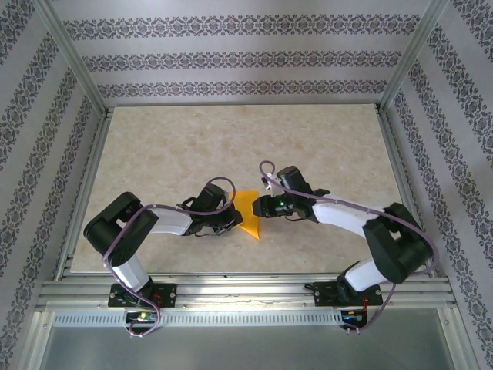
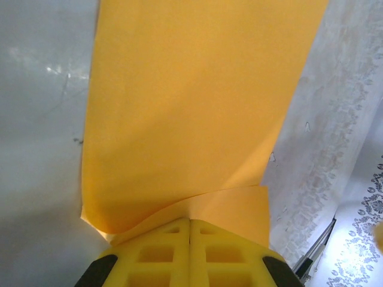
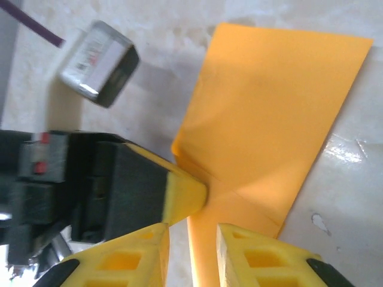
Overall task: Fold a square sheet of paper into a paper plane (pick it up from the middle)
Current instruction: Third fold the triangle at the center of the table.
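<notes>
The orange square sheet of paper (image 1: 248, 210) is folded into a pointed shape and sits between my two grippers at the middle front of the table. My left gripper (image 2: 190, 222) is shut on the paper's folded edge, and the sheet (image 2: 197, 107) stretches away from its yellow fingers. In the right wrist view the left arm's yellow fingertip (image 3: 187, 192) pinches the paper (image 3: 269, 113) from the left. My right gripper (image 3: 192, 234) stands open, its fingers parted on either side of a narrow strip of the paper without clamping it.
The marbled beige tabletop (image 1: 231, 146) is bordered by aluminium rails (image 1: 239, 289) and patterned walls. The left arm's silver camera box (image 3: 99, 63) hangs close above the paper. Purple cables (image 1: 266, 166) loop over both wrists.
</notes>
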You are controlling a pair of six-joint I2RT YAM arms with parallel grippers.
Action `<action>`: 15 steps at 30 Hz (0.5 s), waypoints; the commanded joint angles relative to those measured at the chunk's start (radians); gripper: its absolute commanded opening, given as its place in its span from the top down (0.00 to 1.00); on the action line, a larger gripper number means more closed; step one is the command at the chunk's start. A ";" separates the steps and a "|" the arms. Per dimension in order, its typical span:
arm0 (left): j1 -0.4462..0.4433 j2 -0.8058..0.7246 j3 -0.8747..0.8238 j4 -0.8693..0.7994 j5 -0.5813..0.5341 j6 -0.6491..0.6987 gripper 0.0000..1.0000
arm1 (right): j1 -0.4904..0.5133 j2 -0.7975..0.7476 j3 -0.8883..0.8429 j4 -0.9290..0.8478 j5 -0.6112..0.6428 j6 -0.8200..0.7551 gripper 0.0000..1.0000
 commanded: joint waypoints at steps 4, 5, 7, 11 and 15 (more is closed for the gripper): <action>-0.009 0.034 -0.020 -0.032 -0.023 0.019 0.96 | 0.061 0.011 -0.023 -0.008 -0.136 0.092 0.86; -0.009 0.034 -0.021 -0.029 -0.023 0.018 0.96 | 0.081 0.027 -0.020 -0.015 -0.132 0.103 0.90; -0.009 0.033 -0.022 -0.028 -0.023 0.019 0.96 | 0.114 0.057 -0.013 -0.021 -0.119 0.115 0.93; -0.009 0.028 -0.025 -0.030 -0.025 0.018 0.96 | 0.149 0.107 0.015 -0.042 -0.106 0.121 0.95; -0.009 0.029 -0.020 -0.033 -0.023 0.021 0.96 | 0.153 0.144 0.043 -0.076 -0.081 0.105 0.95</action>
